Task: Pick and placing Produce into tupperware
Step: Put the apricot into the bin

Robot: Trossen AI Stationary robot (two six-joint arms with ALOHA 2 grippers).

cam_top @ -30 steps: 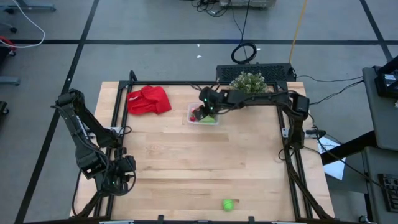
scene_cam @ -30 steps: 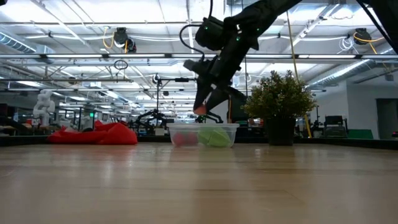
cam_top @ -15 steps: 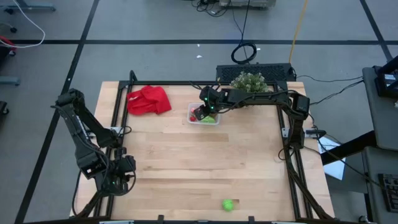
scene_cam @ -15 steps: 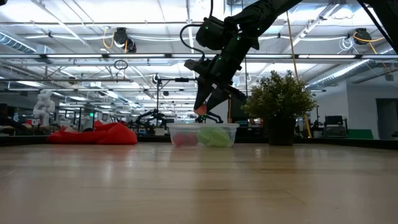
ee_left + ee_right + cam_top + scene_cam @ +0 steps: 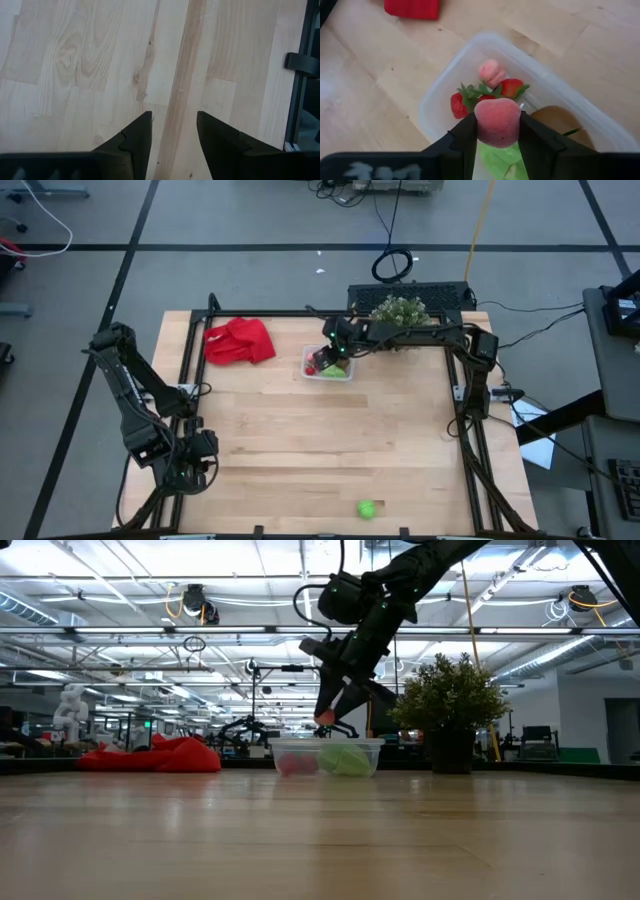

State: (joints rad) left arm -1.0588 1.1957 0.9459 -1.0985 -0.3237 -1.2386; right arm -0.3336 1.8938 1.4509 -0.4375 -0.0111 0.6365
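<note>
Wood planks make up the surface (image 5: pixel 300 440), seen from above inside a dark frame.

At nine o'clock, off the surface's edge, my left arm waits folded, and my left claw (image 5: pixel 172 131) hangs at about eight o'clock over bare planks, its fingers (image 5: pixel 137 135) parted with nothing between them.

At eleven o'clock a red cloth (image 5: pixel 240 341) lies crumpled.

At twelve o'clock sits the tub (image 5: pixel 327 367), clear and rectangular. Looking down past my right claw (image 5: pixel 497 127), I see three strawberries (image 5: pixel 459 104) with green tops, a pink piece (image 5: pixel 491 72), a brown oval (image 5: pixel 560 120) and a bright green piece (image 5: pixel 500 157) lying in it. My right claw hangs just above the tub, clamped on a peach (image 5: pixel 497 122), a reddish-pink piece squeezed between both fingers (image 5: pixel 467 135). From the low camera the peach (image 5: pixel 325 717) shows clear of the tub's rim (image 5: pixel 327 743), not yet inside.

At one o'clock, just beside the tub, stands a potted plant (image 5: pixel 399 311).

At six o'clock, near the surface's front edge and well apart from the tub, a green ball (image 5: pixel 367 508) lies alone.
</note>
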